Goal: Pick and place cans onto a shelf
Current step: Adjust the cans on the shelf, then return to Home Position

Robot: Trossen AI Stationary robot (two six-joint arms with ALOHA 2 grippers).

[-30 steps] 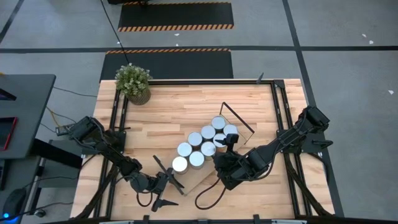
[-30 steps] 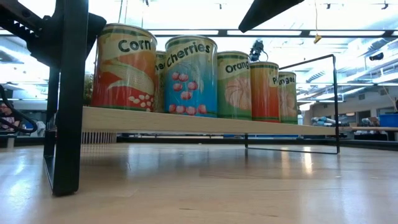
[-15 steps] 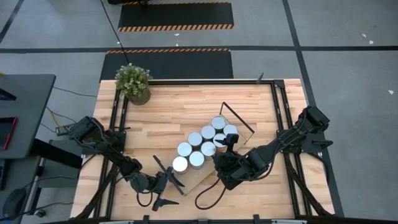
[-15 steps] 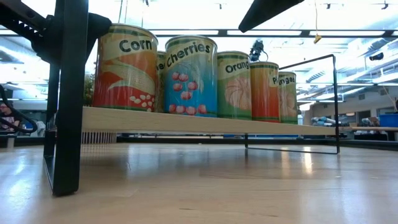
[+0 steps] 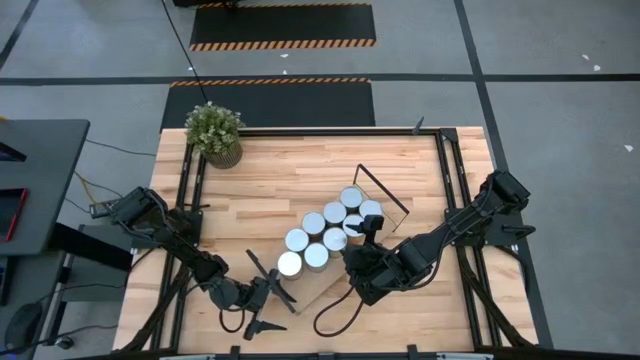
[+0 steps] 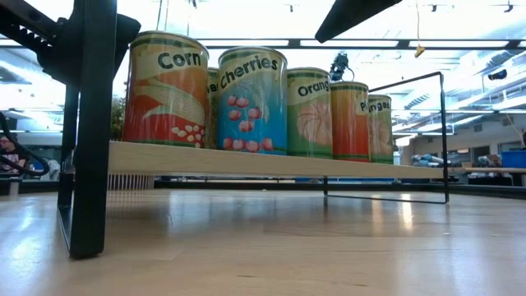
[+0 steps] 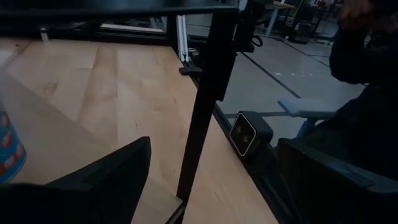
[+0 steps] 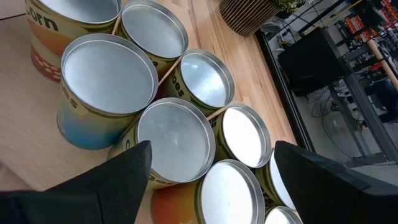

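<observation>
Several cans [image 5: 325, 232] with silver tops and coloured labels stand packed together on the shelf [image 5: 318, 288], a light-wood board lying slantwise at mid-table. The low view shows the cans [image 6: 251, 100] upright on the board [image 6: 263, 162]. My right gripper [image 5: 360, 232] is open above the cluster's right side; its wrist view looks down on the can tops [image 8: 174, 137] between its spread fingers [image 8: 211, 149]. My left gripper [image 5: 266, 292] is open at the shelf's near end. The black wire frame post [image 7: 205, 106] stands between its fingers [image 7: 211, 143], which do not appear to touch it.
A potted plant [image 5: 214, 133] stands at the table's far left corner. Black rails [image 5: 452, 190] run along the table's sides. The shelf's far wire frame [image 5: 383, 190] rises beside the cans. A small camera [image 7: 249, 134] sits at the table edge, with a person's dark clothing [image 7: 367, 68] beyond it.
</observation>
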